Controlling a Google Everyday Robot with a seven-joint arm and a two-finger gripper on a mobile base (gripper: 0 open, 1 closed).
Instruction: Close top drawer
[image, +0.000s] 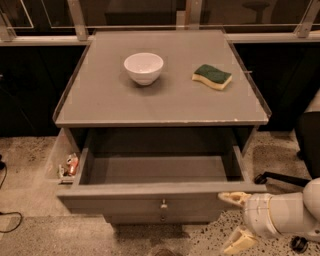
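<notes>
The top drawer (145, 200) is a wide gray drawer with a small round metal knob (163, 204) at the centre of its front. It stands pulled out from the gray cabinet (165, 107), and its inside looks empty. My gripper (236, 220) is at the lower right, just in front of the drawer front's right end. It is open, with its cream fingers (233, 198) spread one above the other; the upper one lies against the front's right end.
A white bowl (143, 67) and a green-and-yellow sponge (212, 76) sit on the cabinet top. A lower drawer knob (161, 218) shows below the top drawer. Small items (69, 166) lie on the floor left of the cabinet. A chair base (280, 179) is at the right.
</notes>
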